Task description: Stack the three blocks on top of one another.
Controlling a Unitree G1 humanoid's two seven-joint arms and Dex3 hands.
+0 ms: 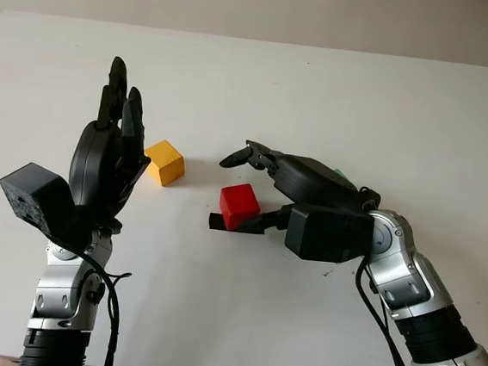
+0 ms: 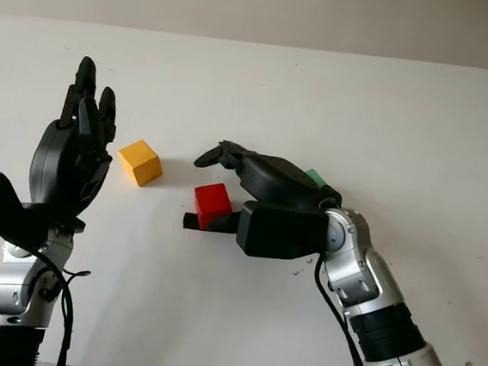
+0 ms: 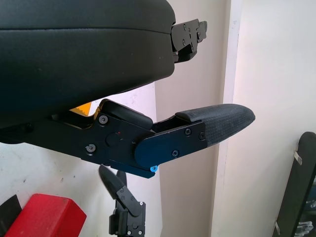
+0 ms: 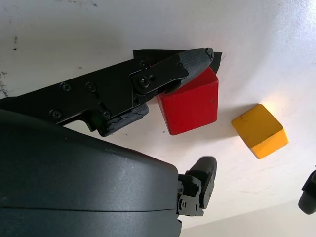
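My right robot hand (image 1: 247, 192) lies low at the tabletop's (image 1: 321, 95) centre, fingers part-open around the red block (image 1: 239, 205): one finger (image 4: 190, 61) touches its near side, the others arch above it, not closed on it. A green block (image 2: 314, 178) peeks out behind this hand at 2 o'clock. The yellow block (image 1: 165, 162) sits at 10 o'clock from the red. My left robot hand (image 1: 109, 148) is held roughly level just beside the yellow one, open, holding nothing.

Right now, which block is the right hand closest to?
The red block. The right hand reaches around it, one finger against its near side. The yellow block sits apart beside the raised left hand; the green block peeks from behind the right hand.
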